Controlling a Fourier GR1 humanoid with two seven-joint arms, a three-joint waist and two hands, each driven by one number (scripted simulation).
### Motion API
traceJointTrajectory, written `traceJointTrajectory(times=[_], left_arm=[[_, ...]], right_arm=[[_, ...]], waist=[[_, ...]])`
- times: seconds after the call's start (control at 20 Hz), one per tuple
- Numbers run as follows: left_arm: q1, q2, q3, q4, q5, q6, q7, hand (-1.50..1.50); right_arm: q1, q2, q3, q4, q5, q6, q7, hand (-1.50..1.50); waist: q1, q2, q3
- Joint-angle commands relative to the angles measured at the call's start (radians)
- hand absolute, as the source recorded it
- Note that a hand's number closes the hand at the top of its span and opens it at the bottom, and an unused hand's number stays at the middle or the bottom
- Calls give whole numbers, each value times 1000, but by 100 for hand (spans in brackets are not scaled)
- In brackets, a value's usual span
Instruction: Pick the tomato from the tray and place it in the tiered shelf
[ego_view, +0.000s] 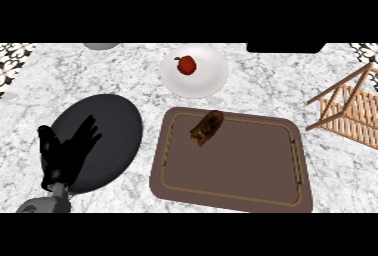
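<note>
i see my left hand (68, 150) near the lower left, fingers straight and holding nothing, over a dark plate (118, 117). beside it lies the brown tray (244, 185) with a brown item (207, 127) at its far edge. farther off, the tomato (187, 65) sits on a white plate (210, 75), well apart from the wooden tiered shelf (351, 107) at right.

Only one limb in view: black left hand (65, 152) of slender, tapering fingers and a thumb, matte and uniformly dark, without visible markings, screws or cables. Seen against the dark grey oval plate (118, 125), nearly merging with that plate's surface in tone, outline readable mainly at the fingertips and along the side away from the plate's middle. Below the plate's lower rim, a short black wrist section narrowing into a rounded grey forearm (46, 205), smooth-shelled, lighter on its upper curve and shaded at its edges. Joint between wrist and forearm marked by a small pale grey collar.
</note>
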Motion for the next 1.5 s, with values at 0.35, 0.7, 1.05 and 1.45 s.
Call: traceJointTrajectory(times=[0.35, 0.7, 1.05, 1.45], left_arm=[[-20, 10, 18, 8, 2, -14, 55, 0], [0, -54, -10, 33, -45, 39, 15, 0], [24, -13, 27, 52, -17, -23, -28, 0], [42, -24, 13, 31, -22, -27, -17, 0]], right_arm=[[-222, 26, 107, 335, 144, -86, -241, 150], [-231, 53, 112, 399, 167, -94, -330, 150], [-278, -21, 20, 474, 97, -29, -235, 150], [-401, 20, -76, 514, -13, -80, -109, -150]], waist=[[3, 5, -2], [-10, 2, -3], [-23, -2, -3], [-20, -5, -4]])
